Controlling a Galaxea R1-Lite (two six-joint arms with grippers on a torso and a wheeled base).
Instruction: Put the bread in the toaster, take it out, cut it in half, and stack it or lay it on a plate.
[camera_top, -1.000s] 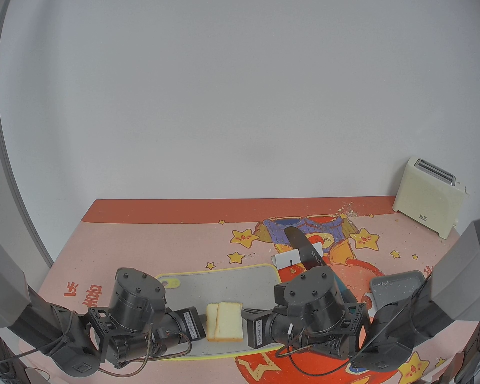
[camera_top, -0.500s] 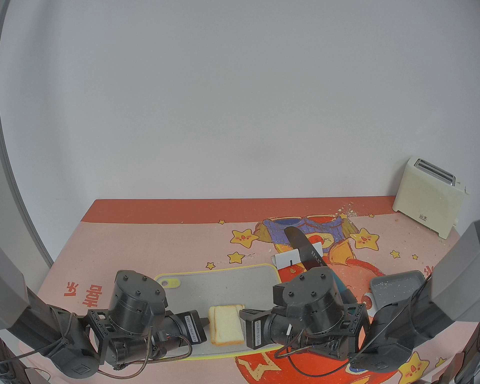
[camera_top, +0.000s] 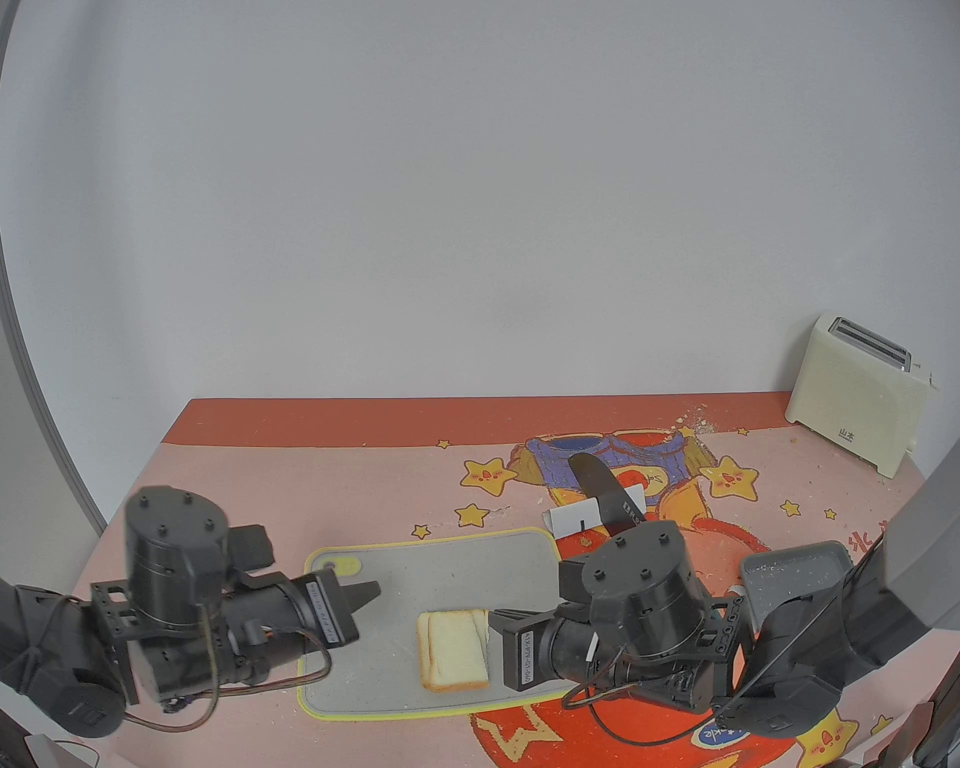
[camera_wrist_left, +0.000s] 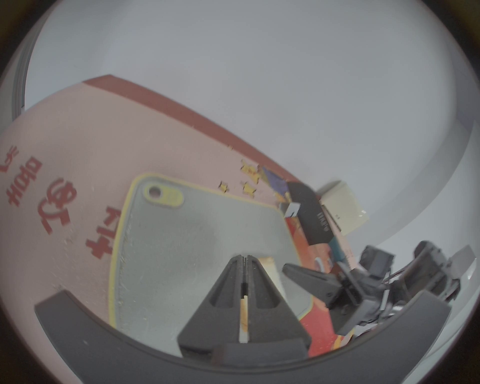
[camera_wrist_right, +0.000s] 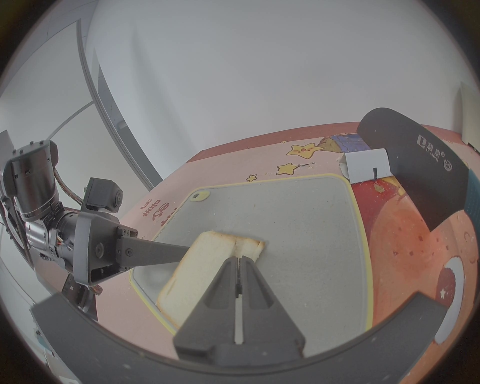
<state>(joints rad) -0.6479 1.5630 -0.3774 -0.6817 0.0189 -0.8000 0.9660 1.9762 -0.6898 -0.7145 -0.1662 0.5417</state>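
Pale toasted bread halves (camera_top: 455, 648) lie stacked on the grey, yellow-rimmed plastic cutting board (camera_top: 440, 575), toward its near edge. Both pincers are clenched on nothing: the right gripper (camera_wrist_right: 238, 270) tip is at the stack's right side, contact unclear. The left gripper (camera_top: 362, 594) is over the board's left edge, apart from the bread.

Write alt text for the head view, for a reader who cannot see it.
Two bread halves lie stacked on a grey cutting board, the right gripper shut at their right edge and the left gripper shut, apart to their left. A black knife lies beyond the board, a grey plate to the right, a toaster in the far right corner.
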